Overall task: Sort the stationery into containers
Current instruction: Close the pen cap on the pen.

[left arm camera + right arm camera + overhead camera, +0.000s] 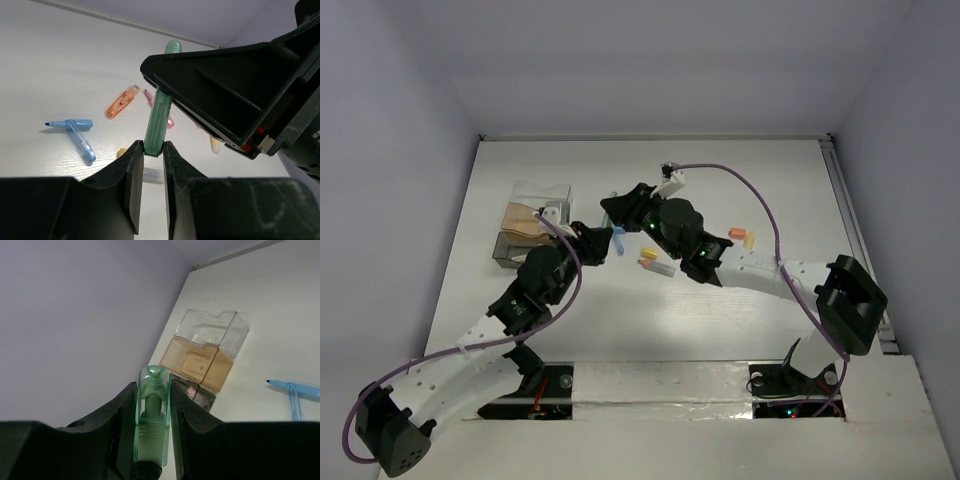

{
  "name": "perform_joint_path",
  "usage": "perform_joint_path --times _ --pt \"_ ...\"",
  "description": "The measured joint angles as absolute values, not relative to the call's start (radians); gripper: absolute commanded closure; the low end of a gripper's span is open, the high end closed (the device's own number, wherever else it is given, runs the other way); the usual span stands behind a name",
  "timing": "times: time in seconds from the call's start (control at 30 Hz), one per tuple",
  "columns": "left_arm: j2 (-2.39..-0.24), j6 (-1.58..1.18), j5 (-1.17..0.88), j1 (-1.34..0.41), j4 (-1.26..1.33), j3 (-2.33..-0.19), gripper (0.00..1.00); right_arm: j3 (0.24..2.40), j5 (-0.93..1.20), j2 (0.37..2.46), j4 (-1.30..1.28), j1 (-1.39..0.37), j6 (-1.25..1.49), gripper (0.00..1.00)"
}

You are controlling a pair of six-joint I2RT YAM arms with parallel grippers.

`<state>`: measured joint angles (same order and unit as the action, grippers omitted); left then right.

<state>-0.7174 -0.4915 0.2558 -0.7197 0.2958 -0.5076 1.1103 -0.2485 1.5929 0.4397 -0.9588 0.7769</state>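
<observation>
Pale lilac walls close in a white surface (pixel 650 320). Over its middle, both arms hold one green marker (pixel 159 117) clear of the surface. The left fingers (pixel 136 155) are clamped on its bare end and the right fingers (pixel 129 395) are clamped on its translucent capped end. The containers (pixel 212 330) sit near the left edge, toward the far left corner: a clear box, a tan box (pixel 197 360) touching it, and a grey one (pixel 200 396) on the near side. An uncapped blue pen (pixel 70 123) lies on the surface against its clear blue cap (pixel 82 142), with an orange cap (pixel 121 101) nearby. Toward the right edge lie an orange piece (pixel 737 232) and a yellow piece (pixel 750 240), just beside each other.
</observation>
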Motion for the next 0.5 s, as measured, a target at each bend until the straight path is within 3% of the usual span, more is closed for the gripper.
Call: perform_joint_path --times 0.5 --pt "-0.777 -0.433 0.248 -0.729 0.215 -0.579 1.00 1.047 -0.337 1.612 0.556 -0.984 0.803 1.00"
